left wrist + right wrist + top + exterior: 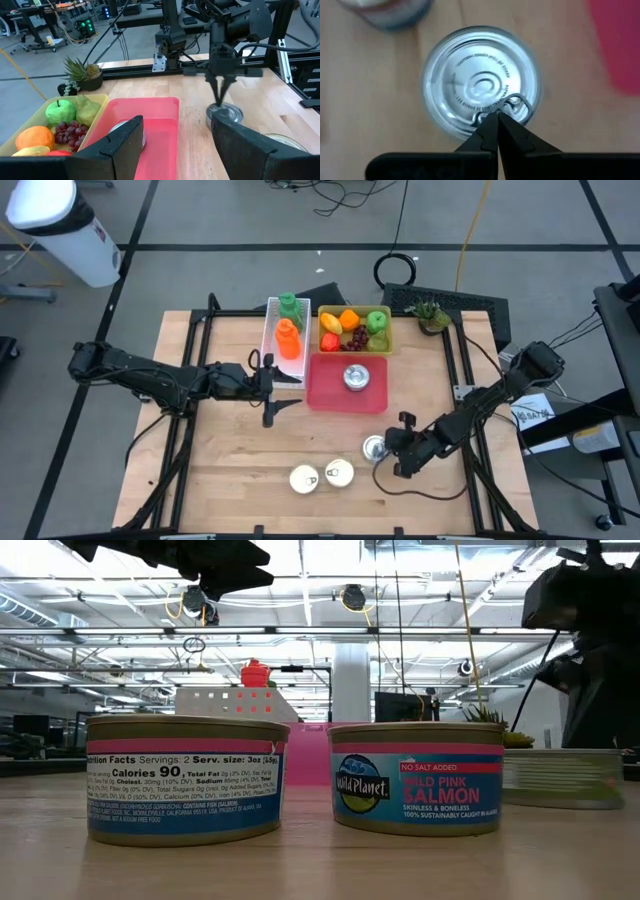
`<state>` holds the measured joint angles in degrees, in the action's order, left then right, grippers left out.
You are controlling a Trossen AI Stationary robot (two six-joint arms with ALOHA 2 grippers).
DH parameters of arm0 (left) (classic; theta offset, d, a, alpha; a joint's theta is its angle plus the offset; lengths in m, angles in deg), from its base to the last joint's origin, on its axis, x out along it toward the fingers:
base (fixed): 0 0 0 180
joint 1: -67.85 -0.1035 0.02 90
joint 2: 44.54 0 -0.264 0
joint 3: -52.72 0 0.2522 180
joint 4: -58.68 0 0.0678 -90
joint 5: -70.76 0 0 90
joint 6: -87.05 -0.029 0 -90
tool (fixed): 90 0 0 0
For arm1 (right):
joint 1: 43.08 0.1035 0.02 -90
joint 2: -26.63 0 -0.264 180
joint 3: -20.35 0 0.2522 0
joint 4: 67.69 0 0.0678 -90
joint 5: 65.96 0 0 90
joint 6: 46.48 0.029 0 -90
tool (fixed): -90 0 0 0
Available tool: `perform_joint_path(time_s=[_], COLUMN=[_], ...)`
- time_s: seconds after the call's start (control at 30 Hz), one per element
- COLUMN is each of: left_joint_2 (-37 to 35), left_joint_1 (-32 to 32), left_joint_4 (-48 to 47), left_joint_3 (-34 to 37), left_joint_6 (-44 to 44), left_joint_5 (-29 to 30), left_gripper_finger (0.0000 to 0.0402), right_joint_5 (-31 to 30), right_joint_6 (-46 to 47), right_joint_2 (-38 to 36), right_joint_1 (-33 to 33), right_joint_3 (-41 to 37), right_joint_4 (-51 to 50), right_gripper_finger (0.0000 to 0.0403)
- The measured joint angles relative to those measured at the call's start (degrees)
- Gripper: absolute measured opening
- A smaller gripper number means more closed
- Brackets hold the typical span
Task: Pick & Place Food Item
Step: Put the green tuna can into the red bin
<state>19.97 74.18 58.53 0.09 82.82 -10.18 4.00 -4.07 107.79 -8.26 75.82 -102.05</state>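
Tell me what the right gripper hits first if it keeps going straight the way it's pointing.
Most likely the can directly beneath it. The shut right gripper points down at its lid, fingertips by the pull tab; whether they touch is unclear.

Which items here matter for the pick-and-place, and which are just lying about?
In play: silver tin can under the shut right gripper; red plastic tray; tin already inside.
Lying about: yellow fruit bin; white rack of bottles; two salmon tins; potted plant.
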Motion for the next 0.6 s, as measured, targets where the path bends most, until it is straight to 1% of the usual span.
perform_joint_path(time_s=[0.03,0.1,0.17,0.23,0.27,0.33,0.4,0.47,0.53,0.6], left_joint_2=[0.00,0.00,0.00,0.00,0.00,0.00,0.00,0.00,0.00,0.00], left_joint_1=[0.00,0.00,0.00,0.01,0.00,0.00,0.02,0.01,0.01,0.00], left_joint_4=[0.00,0.01,0.00,0.00,0.00,0.00,0.00,0.00,0.00,0.00], left_joint_3=[0.00,0.00,0.00,0.00,0.00,0.00,0.00,0.00,0.00,0.00], left_joint_6=[0.00,0.00,0.00,0.00,0.00,0.00,0.00,0.00,0.00,0.00], left_joint_5=[0.00,0.00,0.00,0.02,0.00,0.00,0.00,0.00,0.00,0.00], left_gripper_finger=[0.0243,0.0243,0.0243,0.0243,0.0243,0.0243,0.0243,0.0243,0.0243,0.0243], right_joint_5=[-1.45,-6.32,-14.45,-22.34,-24.59,-26.19,-26.43,-28.21,-30.66,-31.36], right_joint_6=[-1.94,-5.99,-9.98,-13.58,-15.29,-17.83,-17.50,-15.00,-13.23,-12.48], right_joint_2=[-0.71,-2.42,-4.03,-4.41,-4.34,-4.21,-3.86,-3.82,-3.83,-3.88], right_joint_1=[0.27,1.20,3.26,5.79,7.09,9.80,12.53,15.32,17.46,18.86], right_joint_3=[-0.12,-0.23,-0.55,-2.88,-4.82,-9.33,-13.52,-16.18,-17.14,-17.54], right_joint_4=[0.59,3.72,8.63,17.53,23.01,33.99,41.51,43.20,43.36,42.49], right_gripper_finger=[0.0000,0.0000,0.0000,0.0000,0.0000,0.0000,0.0000,0.0000,0.0000,0.0000])
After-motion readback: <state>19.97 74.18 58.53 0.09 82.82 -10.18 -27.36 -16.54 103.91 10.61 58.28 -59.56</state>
